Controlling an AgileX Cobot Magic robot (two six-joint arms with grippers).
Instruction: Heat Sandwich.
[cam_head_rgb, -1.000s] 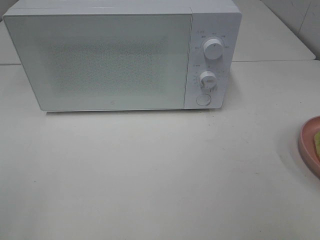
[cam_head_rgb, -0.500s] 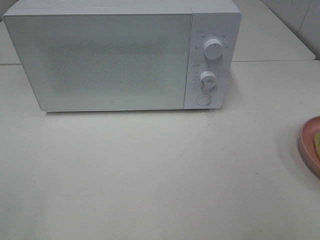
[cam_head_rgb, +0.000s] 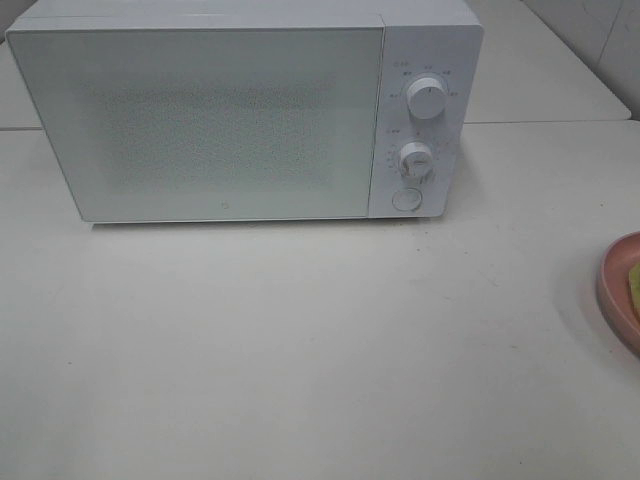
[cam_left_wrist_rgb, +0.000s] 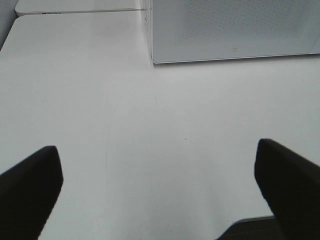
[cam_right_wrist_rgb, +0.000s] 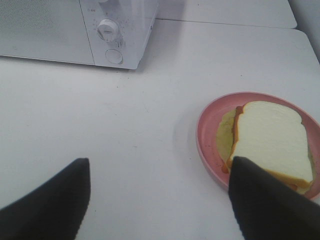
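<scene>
Microwave (cam_head_rgb: 245, 115): we see a white microwave standing at the back of the white table (cam_head_rgb: 300, 340), door shut, and we take it as our landmark for everything else.
Microwave controls: on the panel to the right of the door we see an upper knob (cam_head_rgb: 427, 99), a lower knob (cam_head_rgb: 416, 160) and a round button (cam_head_rgb: 406, 199) under them; the right wrist view shows the lower knob and the button again, at the microwave's near right corner.
Sandwich (cam_right_wrist_rgb: 272, 142): we find it well to the right of the microwave and nearer the front of the table, lying flat on the pink plate (cam_right_wrist_rgb: 206, 136); the top slice is white with a tan crust, and pale green lettuce and a thin reddish layer show at its edge.
Plate in the high view: only a sliver of its rim shows, at the right border, well apart from the microwave.
Left gripper (cam_left_wrist_rgb: 160, 187): we see its two dark fingers spread wide with nothing between them, over bare table in front of the microwave's left corner.
Right gripper (cam_right_wrist_rgb: 160, 192): its fingers stand apart and hold nothing; one finger overlaps the near edge of the plate and sandwich in the wrist view, and we cannot tell whether it touches them.
</scene>
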